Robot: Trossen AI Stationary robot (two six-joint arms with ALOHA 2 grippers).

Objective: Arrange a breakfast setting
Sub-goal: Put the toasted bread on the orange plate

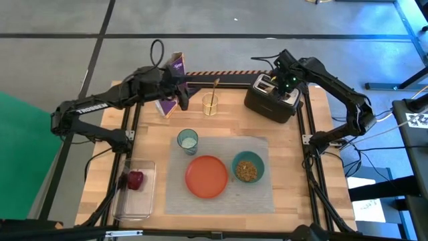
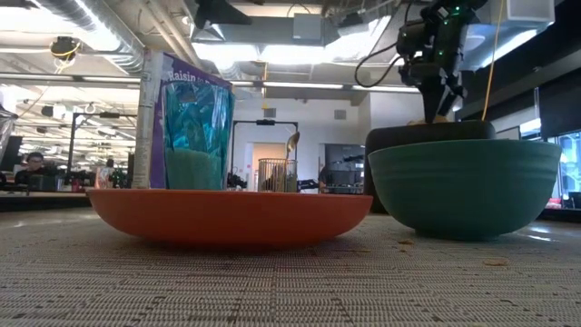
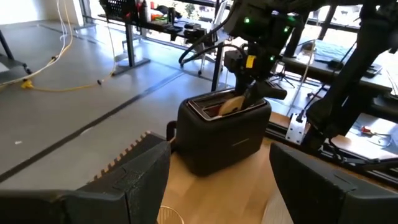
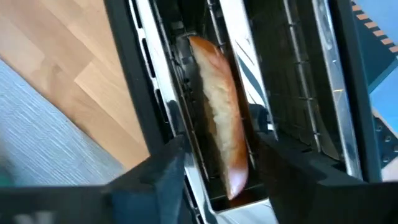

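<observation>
On the near half of the table the grey placemat (image 1: 221,175) already carries the orange plate (image 1: 206,177), bare on top, with the teal bowl (image 1: 248,168) of brown cereal (image 1: 247,171) just to its right and the pale blue cup (image 1: 188,140) at the mat's far left corner. Farther back, at the far right, stands the black toaster (image 1: 273,98), and the bagel (image 4: 221,134) sits on edge in one of its slots, its long axis running along the slot. The right gripper (image 4: 214,168) hangs directly above it, fingers spread to either side of the bagel and not yet closed on it, so this arm is plainly the nearer one. The lift, I judge, must go straight up along the slot, then toward the plate. The left gripper (image 3: 217,180) waits open at the far left by the purple cereal box (image 1: 172,86).
</observation>
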